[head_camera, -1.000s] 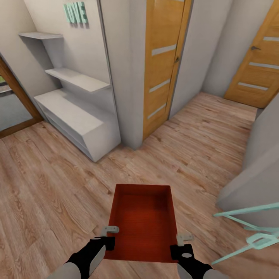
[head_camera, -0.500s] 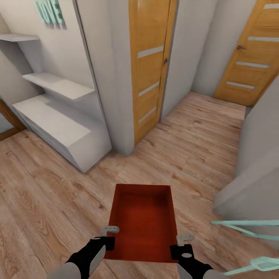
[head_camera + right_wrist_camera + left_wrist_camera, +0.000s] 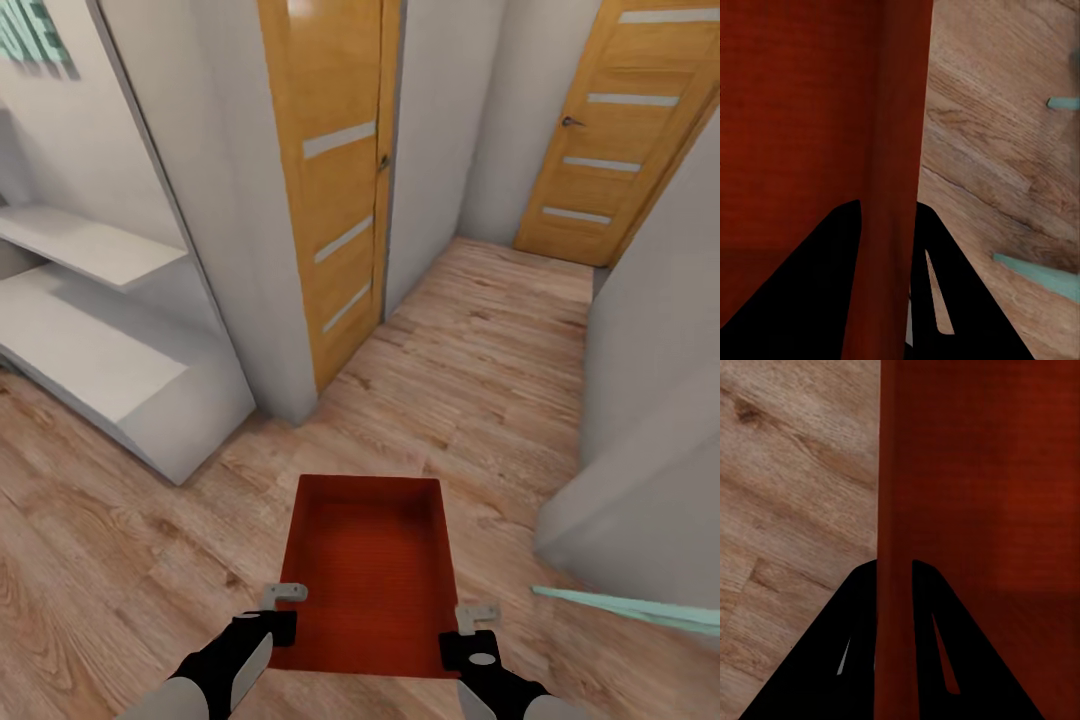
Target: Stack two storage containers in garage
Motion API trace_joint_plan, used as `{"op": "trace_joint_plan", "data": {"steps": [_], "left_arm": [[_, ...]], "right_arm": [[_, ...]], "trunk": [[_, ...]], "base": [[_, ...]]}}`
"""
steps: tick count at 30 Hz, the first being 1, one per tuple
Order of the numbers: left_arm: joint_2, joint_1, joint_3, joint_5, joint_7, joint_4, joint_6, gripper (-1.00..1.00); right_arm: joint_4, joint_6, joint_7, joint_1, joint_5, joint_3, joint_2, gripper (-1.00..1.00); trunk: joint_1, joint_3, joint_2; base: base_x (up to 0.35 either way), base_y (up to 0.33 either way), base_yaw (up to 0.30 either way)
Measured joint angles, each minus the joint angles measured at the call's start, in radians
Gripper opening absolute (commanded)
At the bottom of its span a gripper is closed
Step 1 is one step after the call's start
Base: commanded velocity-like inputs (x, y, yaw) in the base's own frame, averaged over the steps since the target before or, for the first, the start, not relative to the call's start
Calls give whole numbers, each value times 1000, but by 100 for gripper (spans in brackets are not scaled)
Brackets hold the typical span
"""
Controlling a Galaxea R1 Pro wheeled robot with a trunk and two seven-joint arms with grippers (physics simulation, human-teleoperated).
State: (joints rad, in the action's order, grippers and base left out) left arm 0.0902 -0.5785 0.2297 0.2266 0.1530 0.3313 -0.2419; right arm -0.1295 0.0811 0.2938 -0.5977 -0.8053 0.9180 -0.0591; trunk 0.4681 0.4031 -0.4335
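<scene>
An orange-red storage container is carried above the light wood plank floor, held at its near corners by both arms. The left gripper is clamped on the bin's left wall, one dark finger outside and the other inside, as the left wrist view shows with the thin wall running between them. The right gripper grips the right wall the same way, its fingers pinching the wall from both sides. The open-top bin shows a finely ribbed inner base and stands level, its long axis pointing away from the robot.

To the right, just beyond the bin, a pale teal bar juts in from the edge of the head view, beside a grey-white wall. To the left stand low white shelves against a white partition. Past that, a wooden door with pale horizontal strips lines the left of a narrow passage. At the passage's far end stands a second door of the same make, shut.
</scene>
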Motion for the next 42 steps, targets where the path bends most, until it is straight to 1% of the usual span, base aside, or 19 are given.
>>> {"op": "trace_joint_plan", "data": {"steps": [23,42], "left_arm": [[-1,0,2,2,0,0,0,-100],[0,0,0,0,0,-1,0,-100]], "right_arm": [[0,0,1,0,0,0,-1,-100],[0,0,-1,0,1,-1,0,-100]], "trunk": [[0,0,0],[0,0,0]], "base": [[334,0,-9],[334,0,-244]]}}
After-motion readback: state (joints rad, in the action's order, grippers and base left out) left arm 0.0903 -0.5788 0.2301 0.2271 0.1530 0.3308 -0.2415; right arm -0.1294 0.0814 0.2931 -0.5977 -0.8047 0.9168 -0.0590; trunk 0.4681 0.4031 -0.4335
